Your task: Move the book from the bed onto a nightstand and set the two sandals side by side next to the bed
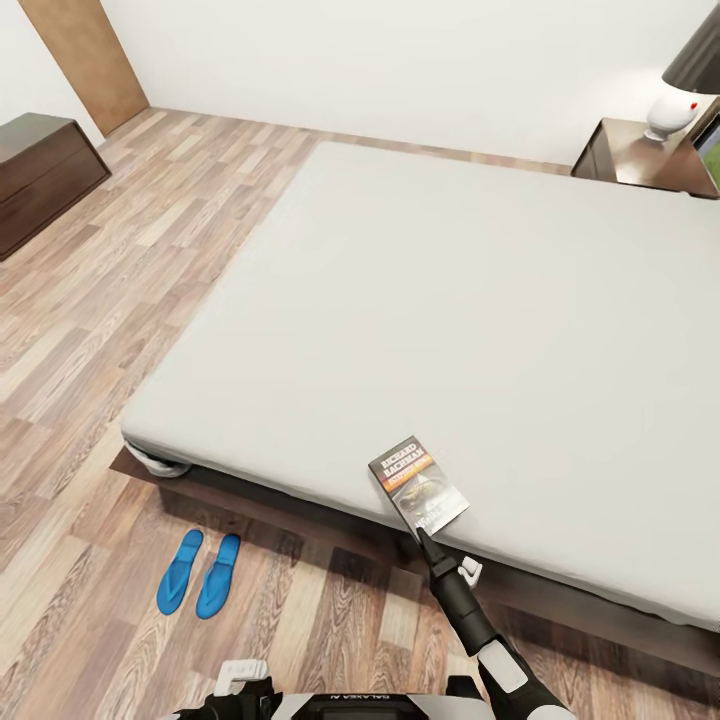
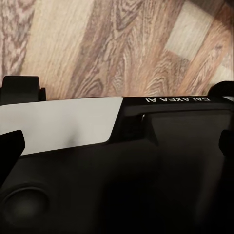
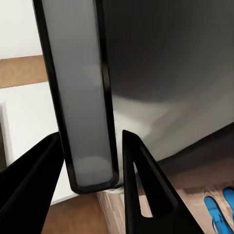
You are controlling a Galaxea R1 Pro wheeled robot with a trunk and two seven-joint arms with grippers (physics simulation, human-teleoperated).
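Note:
The book (image 1: 418, 490), with a dark cover and an orange band, is held up over the near edge of the bed (image 1: 450, 300). My right gripper (image 1: 427, 541) reaches up from below to its near corner. In the right wrist view the book (image 3: 80, 97) shows edge-on between the two black fingers (image 3: 146, 195), which press on both its sides. Two blue sandals (image 1: 198, 573) lie side by side on the floor just in front of the bed frame, also seen as sandals (image 3: 217, 217) past the right fingers. My left gripper (image 2: 117, 146) hangs low by my trunk, jaws wide apart and empty.
A dark wooden nightstand (image 1: 630, 150) with a white lamp (image 1: 672, 105) stands at the bed's far right corner. A long dark dresser (image 1: 45, 170) sits against the left wall, near a wooden door (image 1: 90, 60). Bare plank floor (image 1: 90, 330) runs along the bed's left side.

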